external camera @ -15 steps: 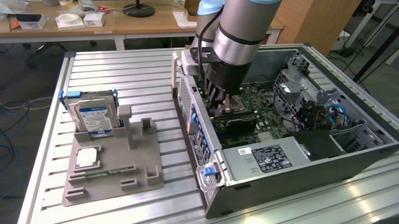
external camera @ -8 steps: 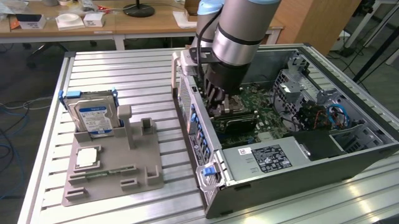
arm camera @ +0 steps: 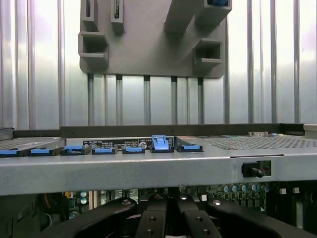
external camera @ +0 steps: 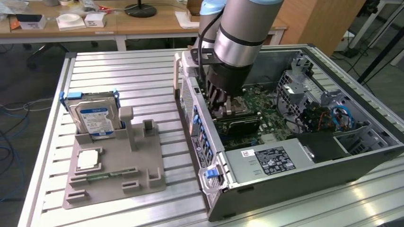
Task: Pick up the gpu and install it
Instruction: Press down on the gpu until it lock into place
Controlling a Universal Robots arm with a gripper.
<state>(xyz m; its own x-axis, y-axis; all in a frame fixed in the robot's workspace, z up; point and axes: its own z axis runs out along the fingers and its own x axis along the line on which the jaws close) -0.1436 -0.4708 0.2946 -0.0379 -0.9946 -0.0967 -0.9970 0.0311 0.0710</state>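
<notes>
Now the closed pincer sits low inside the computer case, over its motherboard.

Even overhead room light fills the exterior view, bright without being harsh. The ribbed metal tabletop reflects it in pale streaks, strongest near the lower corner on the exterior view's right, where the slats glare almost white. The gray holder casts only faint, soft shadows. Inside the open computer case the light falls off, and the motherboard sits in the arm's shade, murky and low in contrast. In the wrist view the slats wash out to bright vertical bands, the case wall is evenly lit, and the claw is a dark, slightly soft mass
</notes>
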